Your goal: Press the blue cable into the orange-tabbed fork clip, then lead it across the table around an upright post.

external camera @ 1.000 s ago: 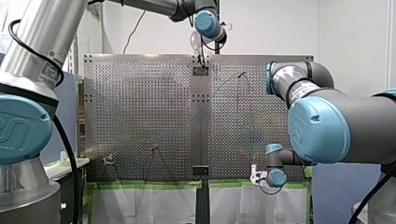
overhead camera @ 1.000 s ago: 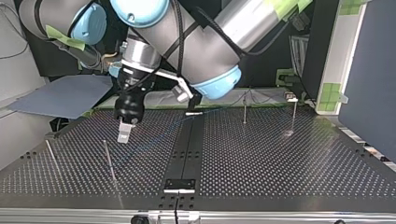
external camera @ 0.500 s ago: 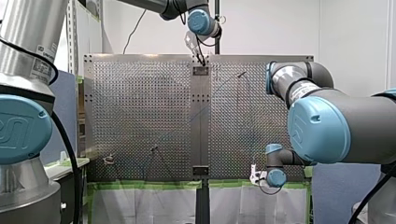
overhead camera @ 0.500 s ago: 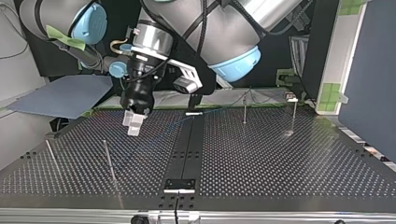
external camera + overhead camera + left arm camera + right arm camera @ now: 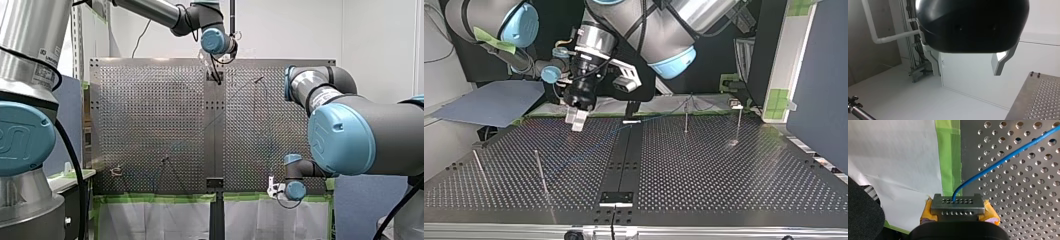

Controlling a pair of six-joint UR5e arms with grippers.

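Blue cable (image 5: 1008,158) is held end-on in my right gripper (image 5: 957,206). Its yellow-padded fingers stand on either side of a metal block that the cable comes out of, probably so the free length can be steered toward the clip. The cable leaves the block in a tight curve, then runs thin and straight over the perforated table (image 5: 1023,195). My left gripper (image 5: 966,62), fingers spread wide and empty, hangs at the top centre of the front view, clear of the cable.
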